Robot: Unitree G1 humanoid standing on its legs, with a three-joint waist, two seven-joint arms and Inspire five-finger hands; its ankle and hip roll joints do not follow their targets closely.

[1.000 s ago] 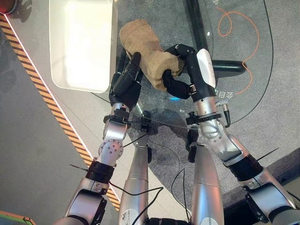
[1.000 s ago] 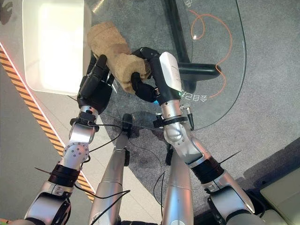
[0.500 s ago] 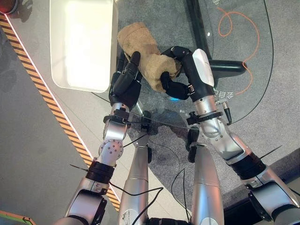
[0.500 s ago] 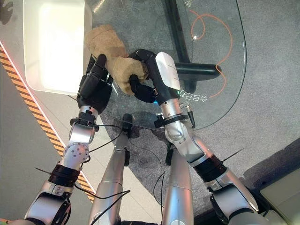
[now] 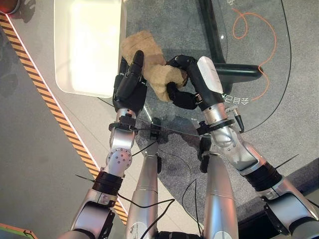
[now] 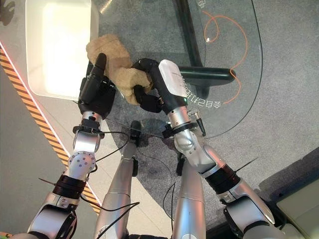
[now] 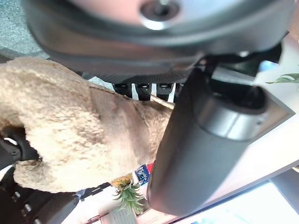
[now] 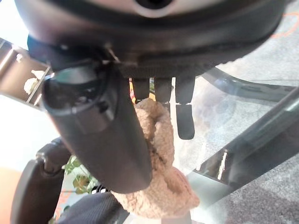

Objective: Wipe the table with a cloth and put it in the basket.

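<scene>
Presently: tan cloth (image 5: pixel 149 64), bunched, held above glass counter (image 5: pixel 259 74) at left edge, beside white basket (image 5: pixel 87 47). Right hand (image 5: pixel 185 82) curled round cloth. Left hand (image 5: pixel 128 84) alongside, thumb on cloth, fingers hidden behind it; hand largely open.

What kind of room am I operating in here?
Probably a lab or demo floor, not a home: a round glass table on grey carpet, orange-and-black hazard tape on the floor, a white plastic basket.
</scene>
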